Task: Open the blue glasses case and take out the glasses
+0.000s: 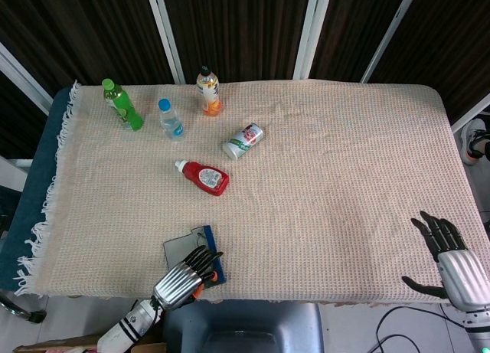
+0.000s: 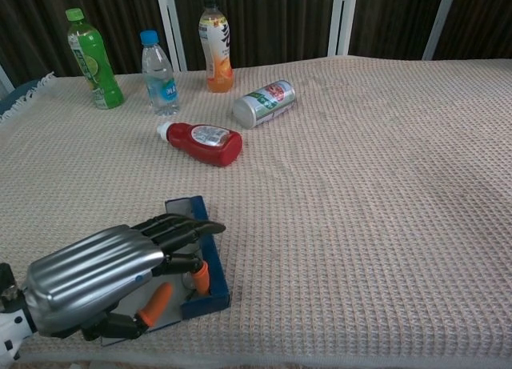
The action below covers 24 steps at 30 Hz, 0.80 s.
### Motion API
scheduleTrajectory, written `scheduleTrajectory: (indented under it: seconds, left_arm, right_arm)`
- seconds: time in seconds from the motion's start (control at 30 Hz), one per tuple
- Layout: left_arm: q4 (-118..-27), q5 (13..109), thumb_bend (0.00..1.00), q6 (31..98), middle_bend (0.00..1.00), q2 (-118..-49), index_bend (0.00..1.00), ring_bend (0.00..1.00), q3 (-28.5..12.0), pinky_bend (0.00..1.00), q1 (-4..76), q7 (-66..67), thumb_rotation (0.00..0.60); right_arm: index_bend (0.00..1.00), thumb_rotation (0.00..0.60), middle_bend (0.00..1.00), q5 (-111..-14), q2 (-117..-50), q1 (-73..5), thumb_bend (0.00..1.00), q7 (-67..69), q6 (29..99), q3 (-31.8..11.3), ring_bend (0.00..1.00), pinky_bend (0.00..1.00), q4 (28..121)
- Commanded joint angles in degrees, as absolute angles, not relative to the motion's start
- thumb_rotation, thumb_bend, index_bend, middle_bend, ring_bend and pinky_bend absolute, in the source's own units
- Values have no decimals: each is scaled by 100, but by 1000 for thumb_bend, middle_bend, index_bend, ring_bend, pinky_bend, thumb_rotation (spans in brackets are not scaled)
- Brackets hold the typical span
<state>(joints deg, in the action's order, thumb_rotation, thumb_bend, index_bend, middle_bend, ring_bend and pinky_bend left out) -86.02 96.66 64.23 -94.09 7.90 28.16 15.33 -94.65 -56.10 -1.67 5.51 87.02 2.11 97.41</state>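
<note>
Fingers of the left hand [image 2: 104, 277] curl over the open blue glasses case [image 2: 196, 261] at the table's near edge; the right hand [image 1: 453, 263] lies spread, holding nothing, ketchup bottle [image 2: 202, 142] beyond.

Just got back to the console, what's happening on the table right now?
The left hand is over the open blue glasses case at the near edge of the table, fingers reaching into it. Whether it has the glasses cannot be told; they are hidden under the hand. The right hand is open and idle at the near right corner, holding nothing.
</note>
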Motion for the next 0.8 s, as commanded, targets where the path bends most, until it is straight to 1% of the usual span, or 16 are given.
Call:
scheduleTrajectory:
  seconds: [0.03,0.17,0.47,0.6,0.7,0.8]
  left_arm:
    - [-8539,9724,741,6421,0,-9524,345,0,760,0,2838,1557,600]
    - [-8372,9694,745,6380,0,-9747,318,0,615,0,2899,1530,600]
    - [-8005,9354,742,6029,0,-10278,298,0,268,0,3105,1419,600]
    - [-7790,9273,742,6011,0,-10512,288,0,108,0,3186,1419,600]
    - [-7610,9203,740,6041,0,-10688,280,0,-52,0,3250,1366,600]
    - [-7428,8938,737,5943,0,-10842,278,0,-275,0,3311,1337,600]
  right_arm:
    - [0,600,0,-9469,-5594,-151,153,592,8735,205,0,33,9730]
    - [0,600,0,-9480,-5563,-119,153,689,8817,194,0,33,9719]
    - [0,600,0,-9455,-5497,-63,152,917,8934,167,0,33,9681]
    - [0,600,0,-9438,-5466,-43,153,1011,8973,153,0,33,9664]
    - [0,600,0,-9416,-5441,-29,152,1093,8999,140,0,33,9650]
    - [0,600,0,-9387,-5417,-6,152,1178,9044,119,0,33,9639]
